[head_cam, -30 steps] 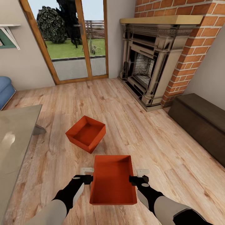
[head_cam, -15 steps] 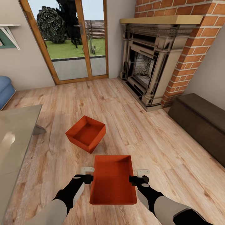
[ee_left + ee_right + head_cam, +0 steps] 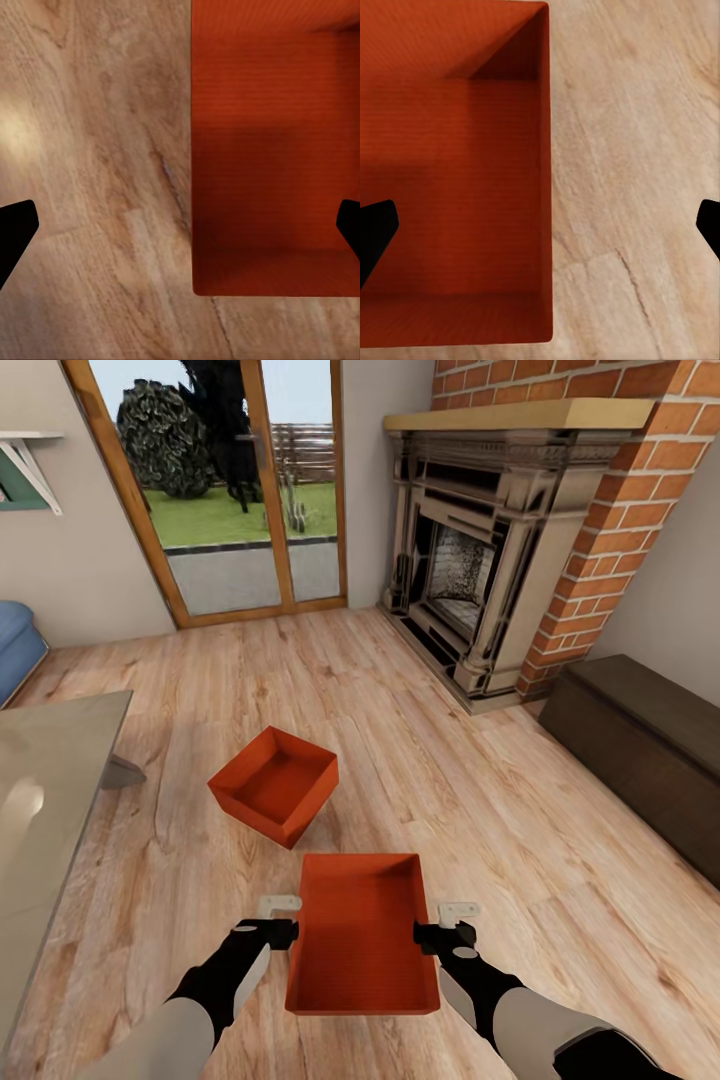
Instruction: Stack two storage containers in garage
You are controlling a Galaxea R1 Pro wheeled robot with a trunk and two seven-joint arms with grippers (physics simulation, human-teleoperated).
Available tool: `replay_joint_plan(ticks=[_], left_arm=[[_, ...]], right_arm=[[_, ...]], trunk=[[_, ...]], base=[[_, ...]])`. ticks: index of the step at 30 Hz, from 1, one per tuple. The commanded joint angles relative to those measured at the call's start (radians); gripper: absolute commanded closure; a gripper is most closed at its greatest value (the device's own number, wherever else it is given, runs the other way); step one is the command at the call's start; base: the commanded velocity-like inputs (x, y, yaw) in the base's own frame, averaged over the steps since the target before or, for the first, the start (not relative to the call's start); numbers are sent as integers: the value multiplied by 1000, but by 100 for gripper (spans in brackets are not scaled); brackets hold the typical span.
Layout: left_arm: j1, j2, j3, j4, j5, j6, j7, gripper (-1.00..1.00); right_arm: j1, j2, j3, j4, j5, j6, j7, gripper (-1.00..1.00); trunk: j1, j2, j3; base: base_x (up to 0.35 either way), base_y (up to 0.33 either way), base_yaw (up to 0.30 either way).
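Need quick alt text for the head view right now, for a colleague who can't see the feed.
An open orange-red container sits on the wood plank floor between the left gripper and right gripper, each straddling a side wall with fingers spread. A second, matching container lies farther ahead, turned at an angle. Beyond are glass doors and a brick fireplace.

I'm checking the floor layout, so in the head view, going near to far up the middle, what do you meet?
Near container between the grippers → far container → bare plank floor → glass doors.
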Motion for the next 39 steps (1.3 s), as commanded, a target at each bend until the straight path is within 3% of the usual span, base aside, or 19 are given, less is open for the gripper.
replay_joint_plan(ticks=[1, 39], left_arm=[[0, 0, -3, 0, 0, 6, 4, -100], [0, 2, 1, 5, 2, 7, 4, -100]], right_arm=[[-1, 0, 9, 1, -10, -3, -3, -100], [-1, 2, 10, 1, -6, 2, 6, -100]], trunk=[[4, -8, -4], [150, -274, -123]], base=[[0, 0, 0], [0, 0, 0]])
